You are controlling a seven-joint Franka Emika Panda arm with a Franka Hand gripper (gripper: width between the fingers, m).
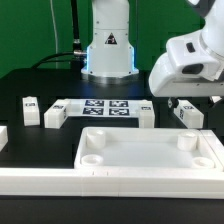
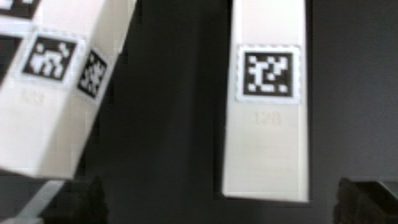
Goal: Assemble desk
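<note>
Exterior view: open gripper over the right-hand leg, tabletop tray bare

Exterior view, near side: the tabletop (image 1: 150, 165) lies flat, hollow side up like a tray. Its floor is bare white, and the round sockets (image 1: 92, 157) in its corners are bare too. A long white rail (image 1: 35, 182) lies just beside its near-left edge.

Beyond the tabletop, a row of parts sits on the black table (image 1: 30, 80). Two left legs (image 1: 30, 107) stand at the exterior view's left, one a bit nearer than the other. The marker board (image 1: 103, 106) is in the middle, with the middle leg (image 1: 146, 113) just beside its right end. The right-hand leg (image 1: 186, 115) follows further right.

The gripper (image 1: 193, 98) hangs at the exterior view's right, directly over the right-hand leg. It is just past the tabletop's far right corner and clear of the tabletop. Its jaws stand wide apart and hold nothing.

Wrist view: the right-hand leg (image 2: 267, 110) lies lengthways between the dark fingertips (image 2: 377, 195), tag toward the camera, with a gap on each side. Another tagged leg (image 2: 54, 90) lies tilted nearby, apart from it; which leg that is, cannot tell.
</note>
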